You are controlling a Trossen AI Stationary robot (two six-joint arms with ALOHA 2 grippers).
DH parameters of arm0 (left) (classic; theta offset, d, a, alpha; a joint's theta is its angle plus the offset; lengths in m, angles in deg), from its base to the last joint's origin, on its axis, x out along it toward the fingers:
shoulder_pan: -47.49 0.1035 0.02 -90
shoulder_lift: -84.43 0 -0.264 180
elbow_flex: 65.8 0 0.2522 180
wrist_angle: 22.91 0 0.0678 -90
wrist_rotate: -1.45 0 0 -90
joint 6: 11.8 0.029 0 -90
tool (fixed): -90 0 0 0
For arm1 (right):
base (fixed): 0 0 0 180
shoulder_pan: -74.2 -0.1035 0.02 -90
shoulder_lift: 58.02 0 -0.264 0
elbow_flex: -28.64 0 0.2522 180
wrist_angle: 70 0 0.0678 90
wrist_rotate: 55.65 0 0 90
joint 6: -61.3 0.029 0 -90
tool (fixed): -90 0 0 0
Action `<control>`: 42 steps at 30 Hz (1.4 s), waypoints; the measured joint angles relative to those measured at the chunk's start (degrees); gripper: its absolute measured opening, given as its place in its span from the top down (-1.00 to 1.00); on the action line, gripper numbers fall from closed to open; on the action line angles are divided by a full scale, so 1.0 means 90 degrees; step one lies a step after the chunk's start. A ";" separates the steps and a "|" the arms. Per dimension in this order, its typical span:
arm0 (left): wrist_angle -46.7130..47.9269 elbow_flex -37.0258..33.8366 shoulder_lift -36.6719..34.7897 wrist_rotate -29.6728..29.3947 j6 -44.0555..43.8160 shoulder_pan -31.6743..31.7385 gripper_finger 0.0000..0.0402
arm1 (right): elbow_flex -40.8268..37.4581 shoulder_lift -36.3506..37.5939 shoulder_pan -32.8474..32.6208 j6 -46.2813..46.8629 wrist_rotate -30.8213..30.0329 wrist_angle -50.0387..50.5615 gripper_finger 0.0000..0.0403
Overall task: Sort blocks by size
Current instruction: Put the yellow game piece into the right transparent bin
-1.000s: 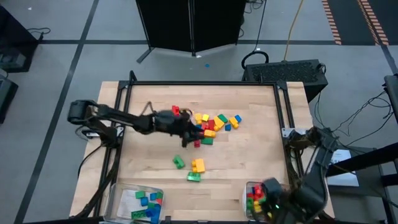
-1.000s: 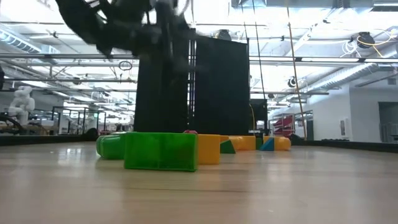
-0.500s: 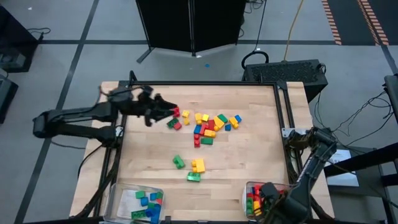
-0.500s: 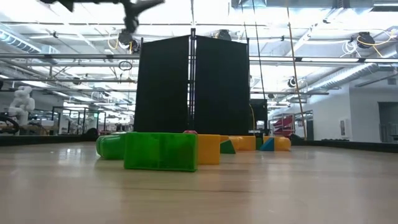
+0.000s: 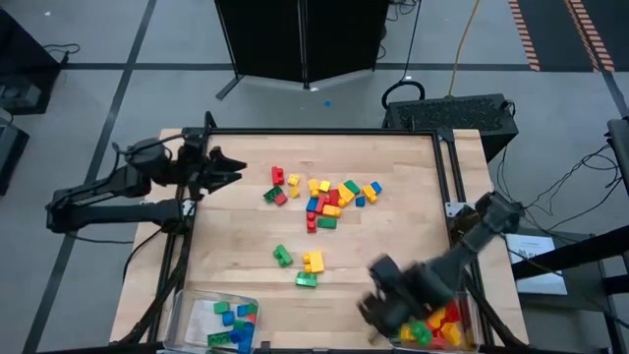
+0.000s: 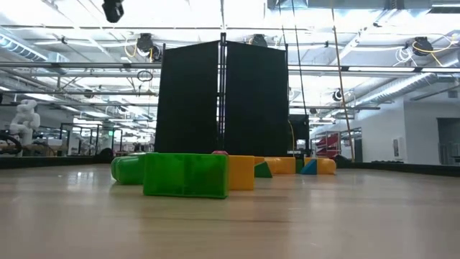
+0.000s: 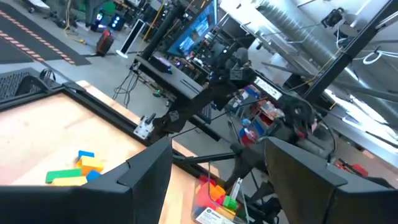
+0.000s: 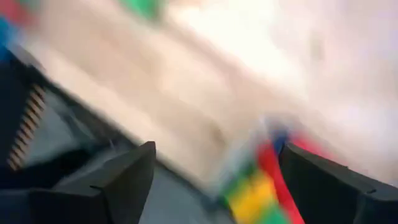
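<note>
Right gripper (image 5: 378,300) is hovering at the table's (image 5: 393,197) near edge, just beside the right bin (image 5: 454,324), which is holding red, yellow and green blocks. Right wrist view is showing its fingers (image 8: 118,180) standing wide apart with nothing between them.

Left gripper (image 5: 228,167) is hanging over the table's left edge, toward the far corner. Its fingers (image 7: 149,168) are standing apart, empty.

Main pile of blocks (image 5: 329,195) is lying in the table's middle, toward the far edge. A green block, a yellow block and another green block (image 5: 307,279) are sitting apart from it, nearer the near edge. Left bin (image 5: 201,313) at the near left corner is holding green and blue blocks.
</note>
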 joint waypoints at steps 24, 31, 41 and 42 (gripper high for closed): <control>0.1248 -0.0007 -0.0955 -0.0083 -0.0171 -0.0004 -0.27 | -0.0235 -0.2594 0.2684 -0.2558 0.0886 -0.3143 -0.58; 0.1235 -0.0007 -0.0953 -0.0191 -0.0175 -0.0002 -0.27 | -0.0223 -0.2844 0.2661 -0.2145 0.0825 -0.3436 -0.58; 0.1226 -0.0007 -0.0953 -0.0259 -0.0175 -0.0004 -0.27 | -0.0223 -0.2858 0.3057 -0.2430 0.0349 -0.2914 -0.39; 0.1226 -0.0007 -0.0953 -0.0266 -0.0175 -0.0003 -0.27 | -0.0223 -0.2858 0.3101 -0.2531 0.0306 -0.2920 -0.37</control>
